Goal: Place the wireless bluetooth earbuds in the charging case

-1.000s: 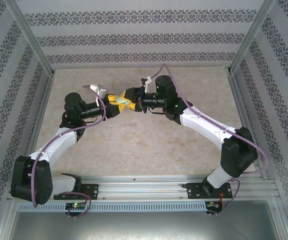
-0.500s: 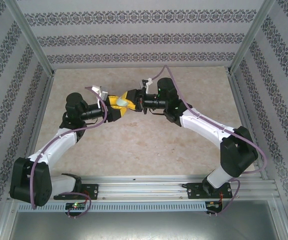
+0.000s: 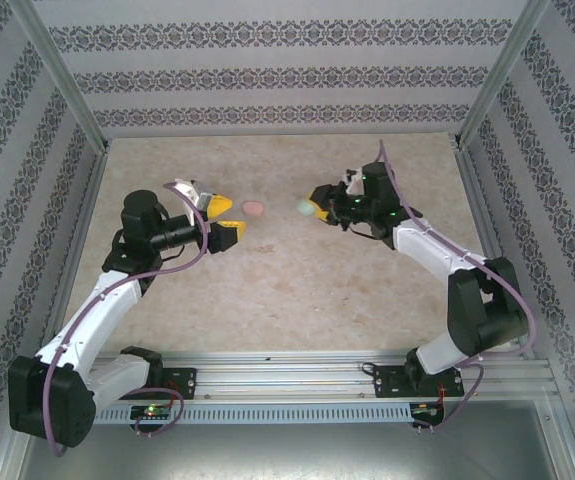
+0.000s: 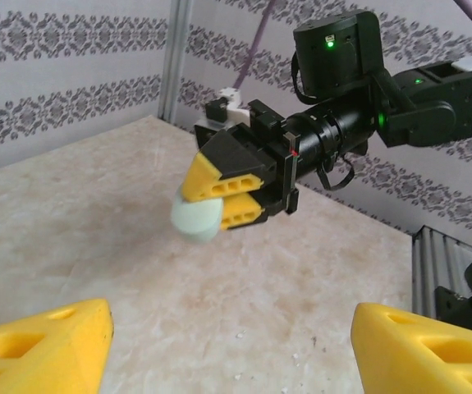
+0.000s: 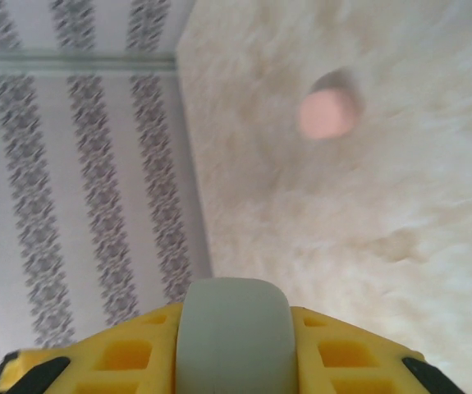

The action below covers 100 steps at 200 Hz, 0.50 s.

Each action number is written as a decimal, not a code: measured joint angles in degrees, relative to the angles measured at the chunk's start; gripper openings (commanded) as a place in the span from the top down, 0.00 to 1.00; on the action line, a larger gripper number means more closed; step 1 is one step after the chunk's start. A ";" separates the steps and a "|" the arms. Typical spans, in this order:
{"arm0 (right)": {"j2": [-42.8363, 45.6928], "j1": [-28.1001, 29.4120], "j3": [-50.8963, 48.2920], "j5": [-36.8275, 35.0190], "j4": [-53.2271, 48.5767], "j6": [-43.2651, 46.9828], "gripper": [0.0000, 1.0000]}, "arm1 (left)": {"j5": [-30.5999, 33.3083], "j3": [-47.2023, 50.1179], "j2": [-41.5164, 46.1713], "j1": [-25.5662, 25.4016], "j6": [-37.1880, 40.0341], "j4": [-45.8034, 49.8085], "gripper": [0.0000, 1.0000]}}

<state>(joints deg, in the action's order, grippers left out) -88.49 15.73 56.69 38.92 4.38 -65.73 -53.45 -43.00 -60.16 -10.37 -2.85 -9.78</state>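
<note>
Left wrist view, left claw [image 4: 234,349]: yellow fingers spread wide apart, holding nothing.
Pink rounded plastic piece [image 3: 253,208]: lies on the beige marbled counter [image 4: 96,238] between the two claws, touching neither.
Right claw [image 4: 208,205]: closed on a pale green rounded plastic piece [image 4: 196,223], lifted off the counter; earbud or case, cannot tell.
</note>
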 measured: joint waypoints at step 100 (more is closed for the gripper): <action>-27.65 -10.12 12.24 2.21 -3.78 15.65 0.72 | 4.79 1.11 -0.24 0.74 1.81 2.99 0.24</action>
<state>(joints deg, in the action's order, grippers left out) -116.14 5.61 68.93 41.12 0.60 -50.09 -48.66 -41.89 -60.40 -9.63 -1.04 -6.79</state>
